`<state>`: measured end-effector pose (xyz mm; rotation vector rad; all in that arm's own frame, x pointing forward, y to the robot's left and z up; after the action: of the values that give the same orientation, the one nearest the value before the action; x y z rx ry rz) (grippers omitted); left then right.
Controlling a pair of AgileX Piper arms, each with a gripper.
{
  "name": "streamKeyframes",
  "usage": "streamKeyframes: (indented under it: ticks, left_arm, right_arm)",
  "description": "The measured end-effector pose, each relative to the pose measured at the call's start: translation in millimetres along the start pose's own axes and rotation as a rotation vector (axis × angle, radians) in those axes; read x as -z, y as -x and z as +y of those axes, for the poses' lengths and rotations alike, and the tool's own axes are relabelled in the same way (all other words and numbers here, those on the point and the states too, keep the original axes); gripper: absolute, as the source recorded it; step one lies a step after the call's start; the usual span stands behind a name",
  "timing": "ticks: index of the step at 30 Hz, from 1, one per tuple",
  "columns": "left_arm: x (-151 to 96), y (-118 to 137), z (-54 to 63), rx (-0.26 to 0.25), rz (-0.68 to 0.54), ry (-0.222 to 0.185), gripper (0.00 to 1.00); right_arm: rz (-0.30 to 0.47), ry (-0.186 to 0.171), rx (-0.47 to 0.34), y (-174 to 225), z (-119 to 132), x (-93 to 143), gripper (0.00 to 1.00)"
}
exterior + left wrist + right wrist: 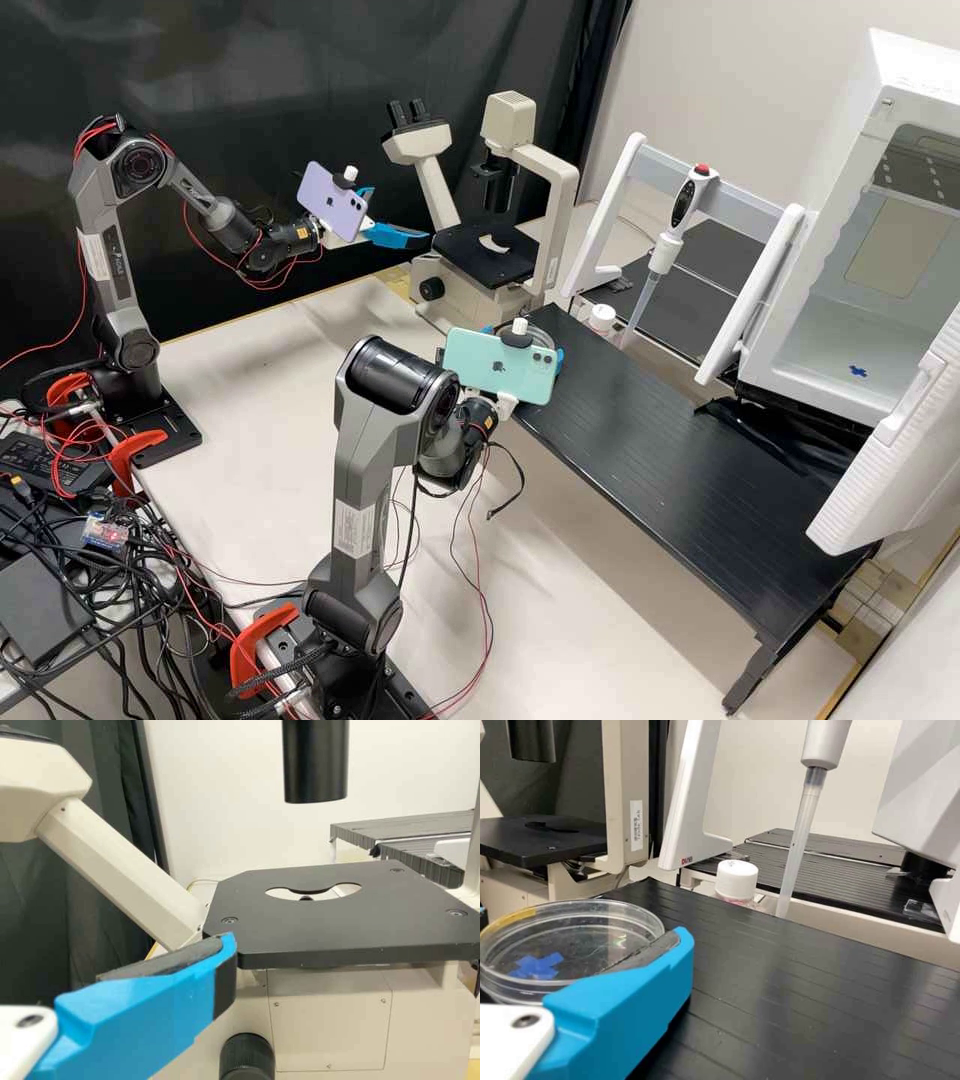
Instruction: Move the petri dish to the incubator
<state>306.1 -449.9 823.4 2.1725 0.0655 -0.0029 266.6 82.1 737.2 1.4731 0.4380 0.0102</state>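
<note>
Right gripper (560,359): clamped on the petri dish (574,945), at the microscope (553,222) end of the black tabletop (680,460). Left gripper (403,220): released, fingers apart, near the microscope. Incubator door (895,440): open; blue cross (858,371) inside.

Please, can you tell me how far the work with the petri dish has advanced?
Looks done: the incubator stands open, and the petri dish has been grasped.
In hand: the right claw holds the dish by the end of the black shelf, outside the incubator.
Left: apparently, bring it inside, set it down and release it.
</note>
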Motion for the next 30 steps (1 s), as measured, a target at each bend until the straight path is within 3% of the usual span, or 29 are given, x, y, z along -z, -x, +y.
streamKeyframes:
  ticks: [10, 17, 20, 24, 30]
  left_arm:
    - [0, 0, 0.0, 0.0, 0.0, 0.0, 1.0]
    - [0, 0, 0.0, 0.0, 0.0, 0.0, 1.0]
    - [0, 0, 0.0, 0.0, 0.0, 0.0, 1.0]
    - [0, 0, 0.0, 0.0, 0.0, 0.0, 1.0]
    - [0, 0, 0.0, 0.0, 0.0, 0.0, 1.0]
  right_arm:
    - [0.005, 0.004, 0.005, 0, 0, -1, 0.0]
    - [-0.003, 0.026, -0.009, 3, 11, -7, 0.0]
    - [-0.046, 0.031, -0.034, 7, 26, -17, 0.0]
    - [-0.127, 0.011, -0.095, 15, 53, -39, 0.0]
    - [-0.211, -0.014, -0.253, 25, 105, -70, 0.0]
